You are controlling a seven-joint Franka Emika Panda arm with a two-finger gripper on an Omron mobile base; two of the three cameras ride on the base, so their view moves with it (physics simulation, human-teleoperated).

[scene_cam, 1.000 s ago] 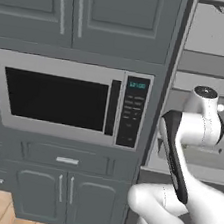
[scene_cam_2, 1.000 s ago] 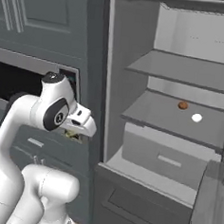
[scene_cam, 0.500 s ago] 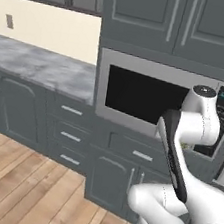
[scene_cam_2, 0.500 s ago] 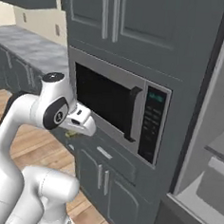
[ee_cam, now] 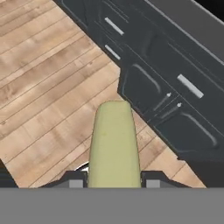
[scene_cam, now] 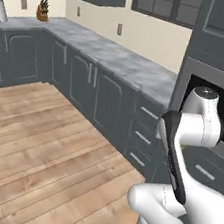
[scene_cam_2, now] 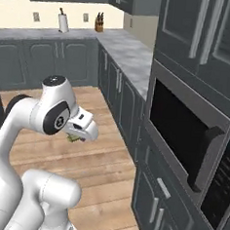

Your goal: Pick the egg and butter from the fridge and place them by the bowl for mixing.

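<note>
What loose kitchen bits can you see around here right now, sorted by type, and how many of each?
Butter stick, held in the gripper: 1
Knife block on the counter: 1
Paper towel roll on the counter: 1
Microwave built into the cabinets: 1
Total: 4

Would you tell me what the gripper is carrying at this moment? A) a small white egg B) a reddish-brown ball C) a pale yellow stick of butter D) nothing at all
C: in the hand view the gripper is shut on the butter, a pale yellow stick that juts out over the wooden floor.
</note>
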